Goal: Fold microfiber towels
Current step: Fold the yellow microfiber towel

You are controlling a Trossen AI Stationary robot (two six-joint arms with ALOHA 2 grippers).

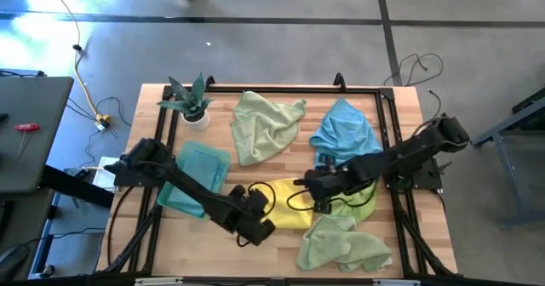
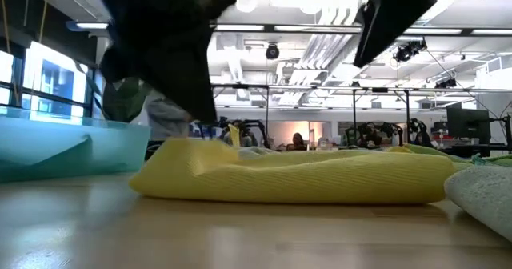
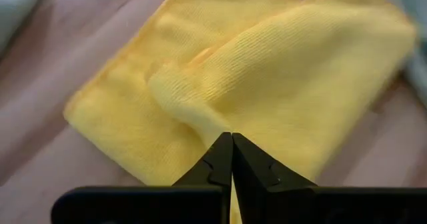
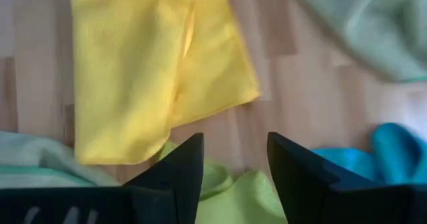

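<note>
A bright yellow towel lies folded over on the wood near the table's front middle. My left gripper is shut, with its tips at the edge of the towel's upper layer. My right gripper hangs open above the towel's far right part, with nothing between its fingers. A teal plastic bin stands at the left. A pale green towel and a sky blue towel lie crumpled at the back. Another pale green towel lies crumpled at the front right. My left gripper's shut fingertips stand at the yellow towel's folded-over edge, slanting down from the table's near left. I cannot tell whether they touch or pinch that edge. The towel rests on the table, its left end a little raised.
A small potted plant stands at the back left corner. A lime green cloth lies beneath my right arm, partly under the yellow towel. A black frame rail runs around the tabletop. Bare wood shows at the front left.
</note>
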